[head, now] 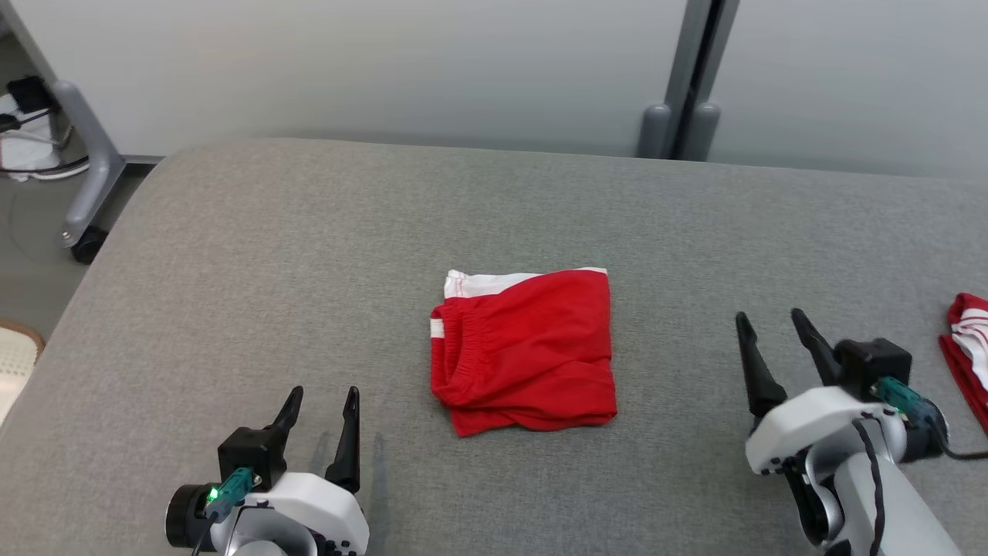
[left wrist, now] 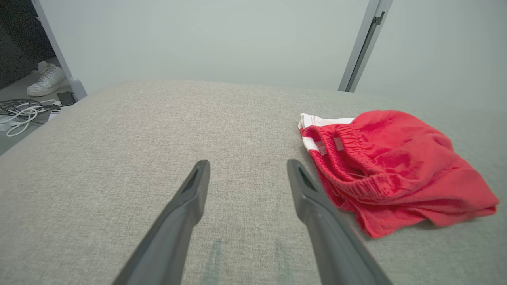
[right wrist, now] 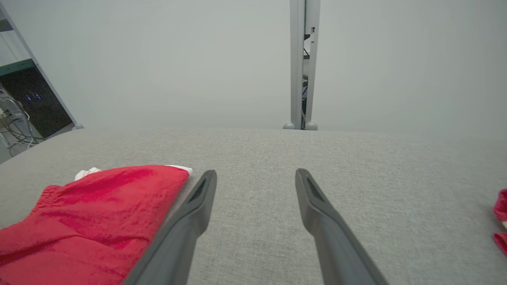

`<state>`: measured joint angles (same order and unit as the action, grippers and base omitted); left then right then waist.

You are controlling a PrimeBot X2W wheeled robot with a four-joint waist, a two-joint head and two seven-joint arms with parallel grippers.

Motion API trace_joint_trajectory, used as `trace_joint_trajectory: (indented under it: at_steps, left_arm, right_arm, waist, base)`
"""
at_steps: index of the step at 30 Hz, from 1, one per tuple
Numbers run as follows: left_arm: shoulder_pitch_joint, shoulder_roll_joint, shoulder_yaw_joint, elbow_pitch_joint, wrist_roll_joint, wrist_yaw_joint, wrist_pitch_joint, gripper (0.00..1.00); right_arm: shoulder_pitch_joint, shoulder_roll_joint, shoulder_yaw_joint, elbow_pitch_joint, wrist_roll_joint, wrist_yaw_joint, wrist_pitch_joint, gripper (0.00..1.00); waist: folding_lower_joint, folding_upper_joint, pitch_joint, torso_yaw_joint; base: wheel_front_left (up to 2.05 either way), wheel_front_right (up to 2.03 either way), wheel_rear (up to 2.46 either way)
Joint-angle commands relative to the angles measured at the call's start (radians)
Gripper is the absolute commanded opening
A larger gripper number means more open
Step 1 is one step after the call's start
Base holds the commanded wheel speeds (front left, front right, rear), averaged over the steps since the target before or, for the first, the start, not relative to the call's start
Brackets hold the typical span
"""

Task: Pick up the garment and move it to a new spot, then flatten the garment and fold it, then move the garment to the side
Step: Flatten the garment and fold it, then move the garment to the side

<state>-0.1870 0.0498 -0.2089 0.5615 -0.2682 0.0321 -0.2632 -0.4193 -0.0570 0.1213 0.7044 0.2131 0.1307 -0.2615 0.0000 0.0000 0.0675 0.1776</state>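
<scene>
A pair of red shorts point(head: 525, 351) with white trim lies folded into a rough square at the middle of the grey padded table point(head: 309, 255). The same red shorts point(left wrist: 392, 170) appear right of the left fingers, and as the red shorts point(right wrist: 87, 217) left of the right fingers. My left gripper point(head: 323, 409) hovers open near the table's front left, apart from the shorts. Off to the shorts' right, my right gripper point(head: 769, 330) is also open and holds nothing. My left gripper point(left wrist: 247, 176) and my right gripper point(right wrist: 255, 184) both have bare table between their fingers.
A second red and white garment point(head: 969, 347) lies at the table's right edge, also seen as a red scrap point(right wrist: 501, 221). A grey wheeled stand point(head: 89, 170) and cables are on the floor at the left. A partition post point(head: 683, 116) rises behind the table.
</scene>
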Motion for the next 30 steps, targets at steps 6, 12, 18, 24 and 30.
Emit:
trace_joint_trajectory:
  at_steps: [6,12,18,24,30]
  left_arm:
    - [0.036,0.003,0.045,-0.019,0.022,0.0,-0.002,1.0]
    - [0.078,0.003,0.074,-0.031,0.054,0.002,-0.002,1.0]
    - [0.125,0.004,0.112,-0.048,0.076,-0.001,-0.002,1.0]
    - [0.158,0.003,0.131,-0.059,0.075,-0.005,-0.002,1.0]
    - [0.156,0.004,0.125,-0.07,0.065,-0.007,-0.002,1.0]
  right_arm:
    - [0.127,0.005,-0.119,-0.069,-0.073,0.0,-0.004,1.0]
    - [0.206,0.004,-0.102,-0.092,-0.041,0.0,-0.004,1.0]
    - [0.26,0.003,-0.071,-0.107,-0.011,0.0,-0.005,1.0]
    - [0.285,0.003,-0.046,-0.119,0.021,0.0,-0.005,1.0]
    - [0.28,0.003,-0.037,-0.127,0.021,0.0,-0.005,1.0]
  waist:
    - [0.0,0.0,-0.018,-0.093]
    - [0.0,0.0,-0.047,-0.132]
    - [0.0,0.0,-0.073,-0.161]
    - [0.0,0.0,-0.085,-0.172]
    - [0.0,0.0,-0.074,-0.162]
  base:
    - [0.0,0.0,0.0]
    - [0.0,0.0,0.0]
    - [0.0,0.0,0.0]
    - [0.0,0.0,0.0]
    - [0.0,0.0,0.0]
